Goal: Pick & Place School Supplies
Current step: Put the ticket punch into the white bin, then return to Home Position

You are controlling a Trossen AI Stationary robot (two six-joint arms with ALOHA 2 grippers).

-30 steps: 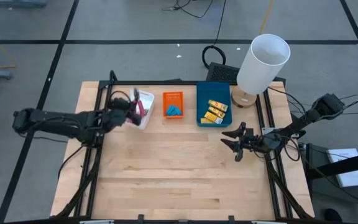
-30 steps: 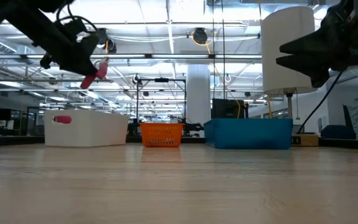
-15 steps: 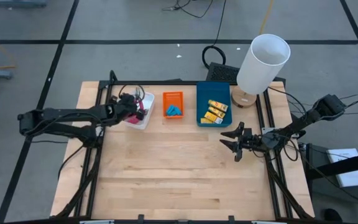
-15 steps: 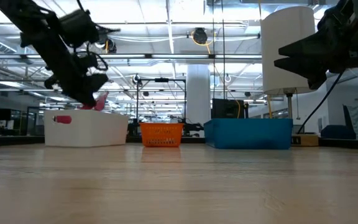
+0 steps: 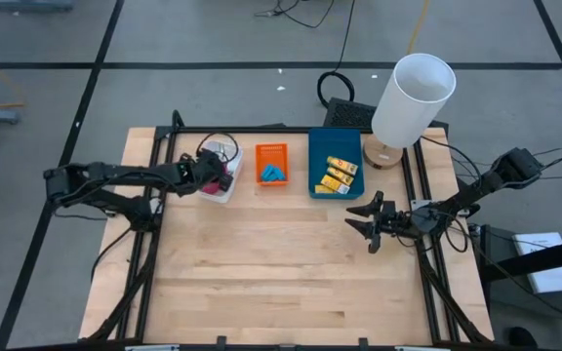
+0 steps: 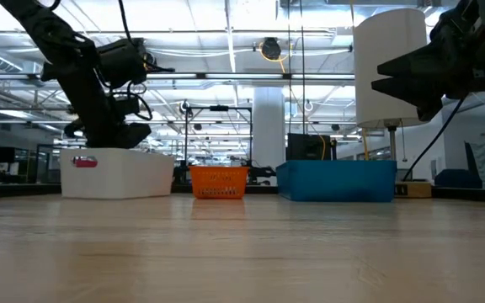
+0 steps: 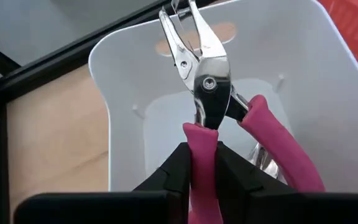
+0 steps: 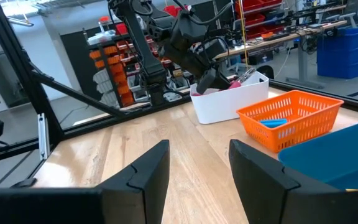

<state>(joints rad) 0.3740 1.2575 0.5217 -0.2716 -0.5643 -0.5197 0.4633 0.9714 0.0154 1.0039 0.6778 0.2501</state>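
**Pink-handled tool held over the white tray**

The left gripper (image 7: 199,163) reaches into the white tray (image 5: 224,185), its fingers clamped tight on one pink handle of the pink-handled tool (image 7: 213,93). The tool's metal tips point toward the tray's far wall and its second handle splays out to the side, above the tray floor. From table height the arm's end dips just behind the tray's rim, and another pink handle shows at the tray's outer end.

Right of the white tray sits the orange tray (image 5: 272,163) with little light-blue pieces (image 5: 275,175) inside, then the blue tray (image 5: 335,162) holding yellow packets (image 5: 339,174). A white lamp (image 5: 413,97) stands beyond the blue tray.

The right gripper (image 5: 370,222) hangs well away from the white tray, in front of the blue one, fingers partly apart and holding nothing
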